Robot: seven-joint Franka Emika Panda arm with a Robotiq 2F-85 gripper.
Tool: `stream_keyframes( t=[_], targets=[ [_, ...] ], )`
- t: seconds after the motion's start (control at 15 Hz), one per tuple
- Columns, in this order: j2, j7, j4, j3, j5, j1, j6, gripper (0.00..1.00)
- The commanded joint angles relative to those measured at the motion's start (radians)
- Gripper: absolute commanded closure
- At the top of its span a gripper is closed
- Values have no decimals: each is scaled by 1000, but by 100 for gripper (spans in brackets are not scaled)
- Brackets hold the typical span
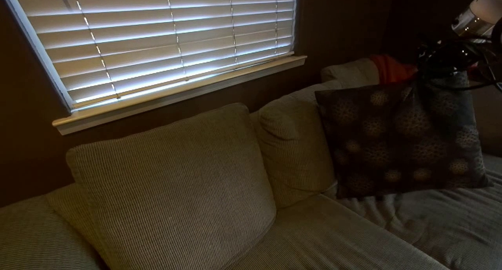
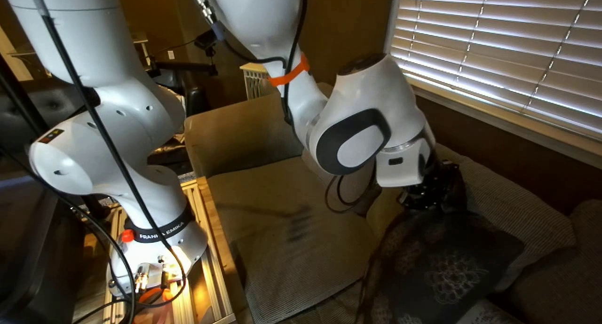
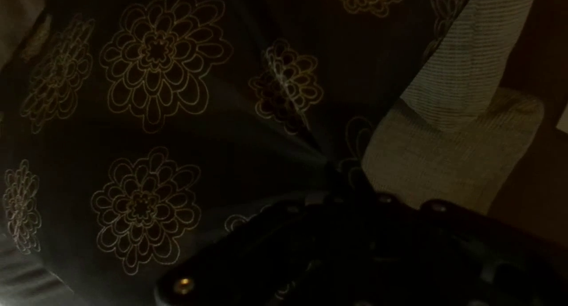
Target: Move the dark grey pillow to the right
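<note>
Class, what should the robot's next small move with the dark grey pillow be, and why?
Probably shift the pincer slightly right, as the task wants, without opening it: in the wrist view, folds in the dark grey pillow converge there, suggesting it is pinched.

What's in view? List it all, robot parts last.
Ribbed fabric sofa: 1, beige, both exterior views
Boxy fabric cushions: at least 2, beige, sofa back
Square fabric pillow: 1, dark grey with pale flowers, before cushions
Slatted window blind: 1, white, above sofa
Cloth-like item: 1, orange-red, behind pillow
Background furniture: count unclear, dark, left in an exterior view
Jointed robot arm: 1, white, over sofa
Two-finger end effector: 1, black, clamping pillow's edge
</note>
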Motion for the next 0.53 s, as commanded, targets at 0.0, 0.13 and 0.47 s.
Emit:
stream_keyframes(
  t=[0.0, 0.13, 0.47],
  targets=[
    [15, -106, 207, -75, -36, 32, -72, 99],
    [69, -147, 314, -117, -85, 63, -88, 99],
    [267, -238, 549, -89, -87, 71, -120, 99]
  ],
)
